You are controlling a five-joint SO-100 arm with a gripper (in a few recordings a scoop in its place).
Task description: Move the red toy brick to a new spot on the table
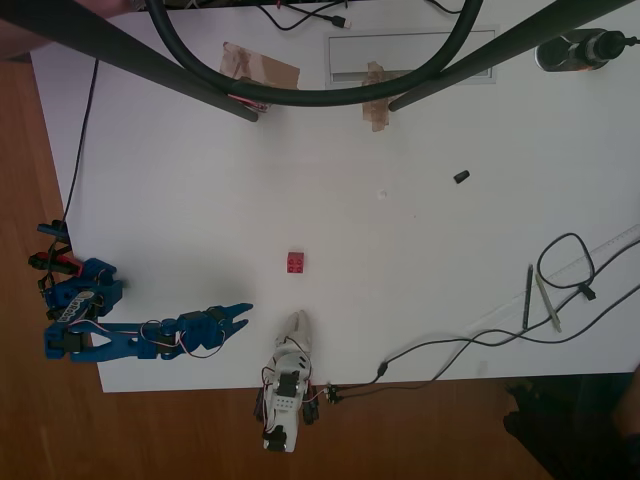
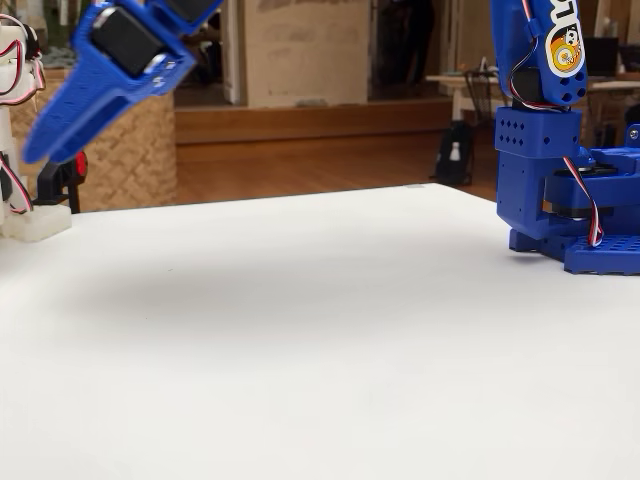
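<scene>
Leftmost from overhead, a strip of brown wooden floor (image 1: 30, 180) along the edge of the large white rectangular tabletop (image 1: 400, 330), with a thin black cable (image 1: 82, 140) running down that side of the table toward the base of the blue plastic robot arm (image 1: 85, 300). Stretched rightward from that base along the near edge, the arm's blue two-finger gripper (image 1: 240, 316), lifted off the surface and holding nothing; fingers partly open, with a clear gap between them. Just right of the fingertips and a little farther up the picture, the tiny bright red studded plastic toy brick (image 1: 296, 262), resting alone on bare white surface, apart from the gripper and untouched. Farther up, two brown tape patches (image 1: 262, 68) under a dark curved hoop (image 1: 310, 95) and its slanted dark legs. Rightward again, a small black piece (image 1: 461, 177) lying by itself, then looping black cables (image 1: 565, 262) and two thin pen-like sticks (image 1: 535, 297) near the right edge. Seen low across the table (image 2: 300, 350) from the fixed view, the gripper (image 2: 45, 135) hanging blurred at upper left above the surface, and the blue arm's base (image 2: 560, 200) standing at far right.
</scene>
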